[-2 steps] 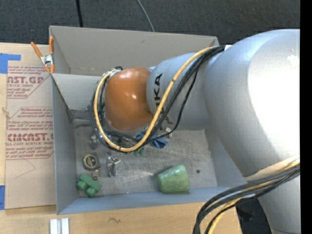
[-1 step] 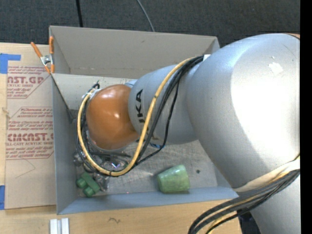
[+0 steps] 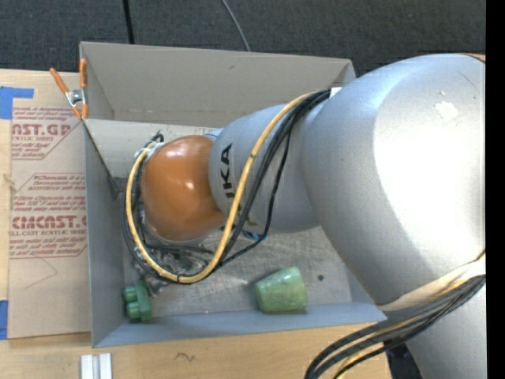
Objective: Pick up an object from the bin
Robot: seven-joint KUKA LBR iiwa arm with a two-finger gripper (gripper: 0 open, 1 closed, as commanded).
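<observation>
One small green piece (image 3: 138,302) at 7 o'clock lies close to the bin wall (image 3: 101,283), so the claw (image 3: 166,263), state not discernible, may strike metal and miss.

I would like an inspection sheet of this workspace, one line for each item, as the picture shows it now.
surface: grey metal bin; its floor is bare on the right.
job's things: light green rounded block by the front wall; small dark green piece in the front left corner.
clutter: orange-handled pliers at the bin's left wall.
grippers: hand low under the orange wrist cover, close beside the dark green piece.
cables: yellow and black cables loop round the cover.
surroundings: dark floor behind the bin.
</observation>
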